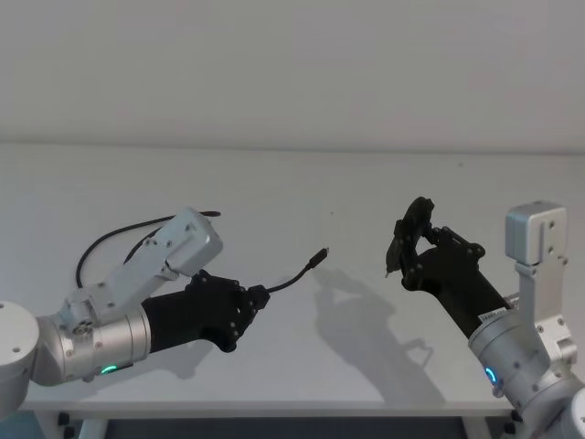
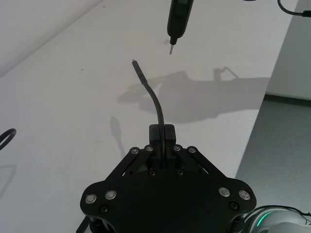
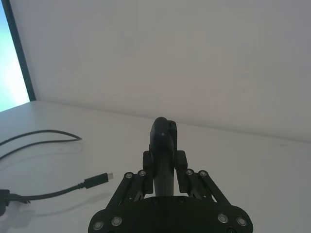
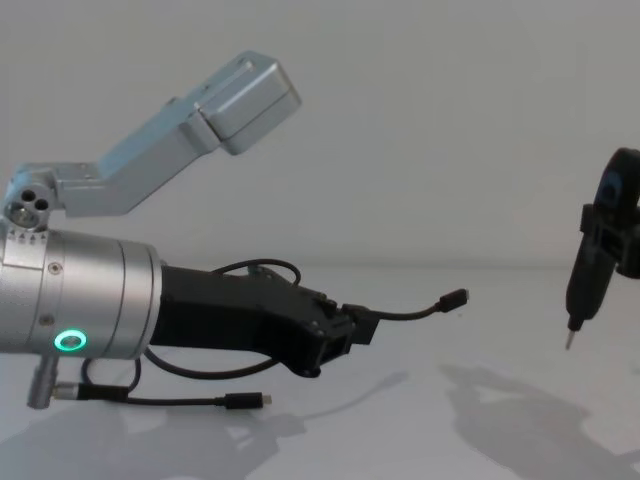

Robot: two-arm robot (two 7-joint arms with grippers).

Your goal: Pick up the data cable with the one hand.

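Cable (image 1: pixel 292 276) in L hand (image 1: pixel 259 295) points fwd-right toward tool (image 1: pixel 398 245).

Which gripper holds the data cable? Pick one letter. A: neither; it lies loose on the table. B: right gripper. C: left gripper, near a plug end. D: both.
C: the left gripper is shut on the data cable, its plug end sticking out in the air; the right gripper holds a pointed tool.
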